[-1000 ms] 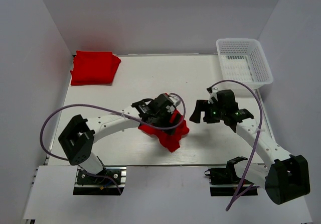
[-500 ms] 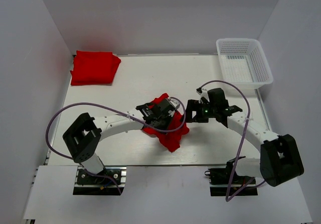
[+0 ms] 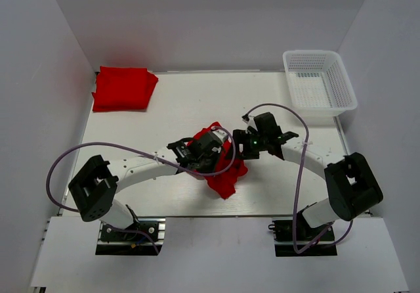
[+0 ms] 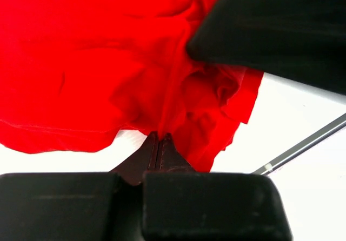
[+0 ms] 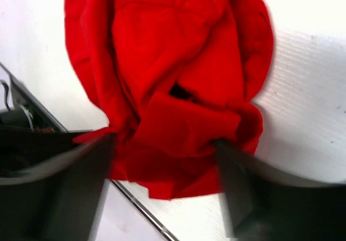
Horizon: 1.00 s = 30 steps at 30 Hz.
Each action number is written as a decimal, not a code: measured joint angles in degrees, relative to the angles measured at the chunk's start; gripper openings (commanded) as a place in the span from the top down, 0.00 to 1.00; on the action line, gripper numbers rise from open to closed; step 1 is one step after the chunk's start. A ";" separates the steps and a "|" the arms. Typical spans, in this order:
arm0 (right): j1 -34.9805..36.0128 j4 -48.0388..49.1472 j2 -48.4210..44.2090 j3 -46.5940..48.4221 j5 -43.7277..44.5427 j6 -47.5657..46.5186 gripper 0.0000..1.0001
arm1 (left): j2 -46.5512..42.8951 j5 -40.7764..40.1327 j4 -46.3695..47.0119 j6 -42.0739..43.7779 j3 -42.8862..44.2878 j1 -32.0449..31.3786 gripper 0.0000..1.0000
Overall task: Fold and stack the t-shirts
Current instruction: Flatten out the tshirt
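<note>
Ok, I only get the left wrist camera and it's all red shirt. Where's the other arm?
Observer: The right gripper is at the crumpled t-shirt's right side, jaws open wide astride the cloth.
Operator: Is there another shirt?
Observer: Yes, a folded t-shirt lies in the far left corner of the table.
Operator: Anything else up there?
Observer: A white mesh basket stands in the far right corner.

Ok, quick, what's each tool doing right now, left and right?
Left tool: closed, pinching the crumpled t-shirt.
Right tool: open, straddling the same shirt, not gripping it.
</note>
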 measured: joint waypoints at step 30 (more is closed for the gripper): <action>0.59 -9.33 -15.39 32.09 50.56 -11.19 1.00 | -12.70 -47.23 -24.30 -7.78 35.47 1.11 1.00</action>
